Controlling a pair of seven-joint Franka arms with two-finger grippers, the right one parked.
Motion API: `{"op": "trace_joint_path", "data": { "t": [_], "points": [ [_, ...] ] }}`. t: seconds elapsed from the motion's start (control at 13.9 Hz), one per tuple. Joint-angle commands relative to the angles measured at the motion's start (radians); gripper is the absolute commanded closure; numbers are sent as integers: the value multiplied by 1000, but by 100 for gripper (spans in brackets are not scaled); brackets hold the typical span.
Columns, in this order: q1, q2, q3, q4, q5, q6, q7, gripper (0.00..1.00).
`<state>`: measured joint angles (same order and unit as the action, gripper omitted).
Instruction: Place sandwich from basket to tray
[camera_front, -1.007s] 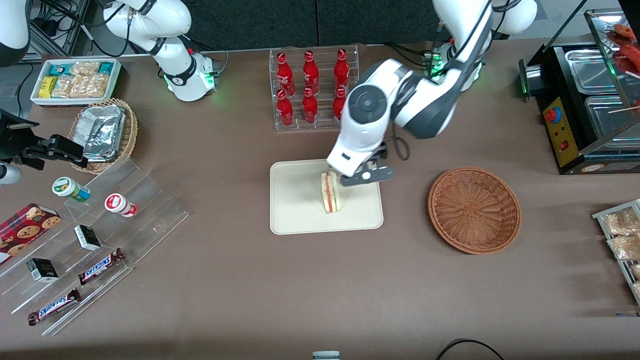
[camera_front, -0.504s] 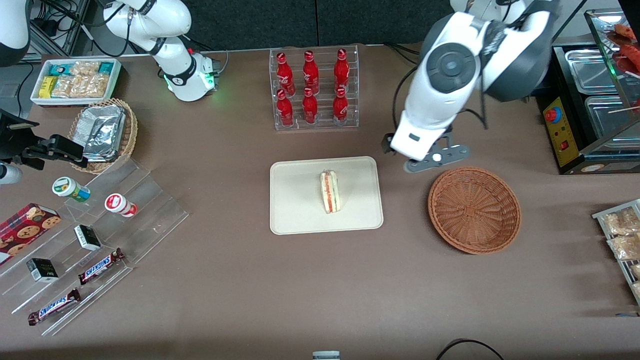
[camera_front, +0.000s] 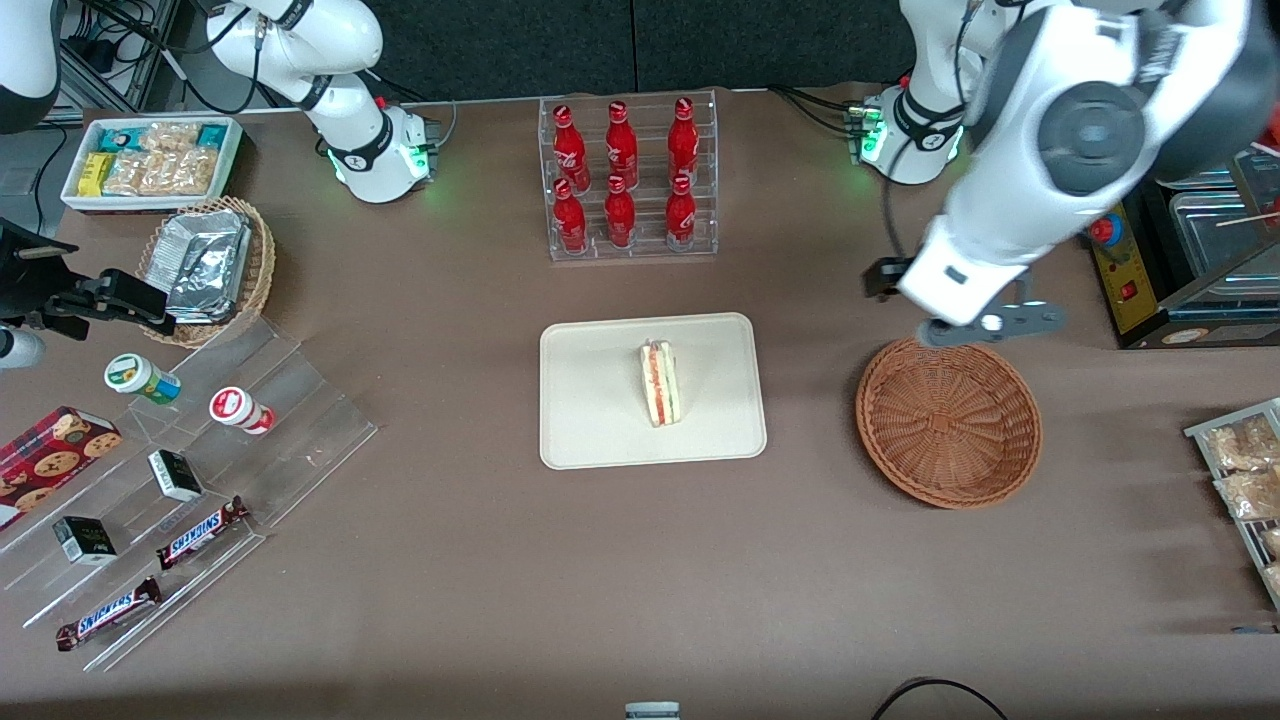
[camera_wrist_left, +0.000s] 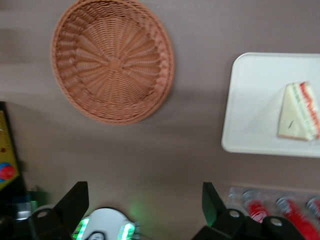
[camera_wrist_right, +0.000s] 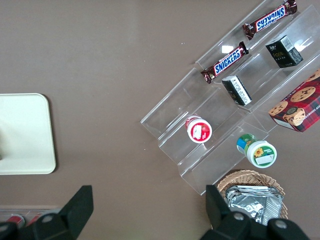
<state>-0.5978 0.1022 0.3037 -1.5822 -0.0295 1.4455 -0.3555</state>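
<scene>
Sandwich (camera_front: 660, 384) lying on the cream tray (camera_front: 590, 420), apart from the reddish-brown wicker basket (camera_front: 948, 420); left gripper (camera_front: 985, 326) hovering above the basket's rim farther from the front camera, fingers (camera_wrist_left: 75, 202) spread wide, holding nothing.

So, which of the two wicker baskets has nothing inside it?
The reddish-brown basket, just under the open gripper, holds nothing. The lighter tan basket toward the parked arm's end holds foil packs.
</scene>
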Motion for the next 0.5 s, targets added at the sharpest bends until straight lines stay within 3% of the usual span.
{"op": "trace_joint_path", "data": {
  "t": [0.0, 0.22, 0.43],
  "points": [
    [97, -77, -8, -21, 31, -53, 151, 0],
    [246, -105, -70, -19, 43, -96, 344, 0],
    [447, -127, -228, -19, 45, -108, 394, 0]
  ]
}}
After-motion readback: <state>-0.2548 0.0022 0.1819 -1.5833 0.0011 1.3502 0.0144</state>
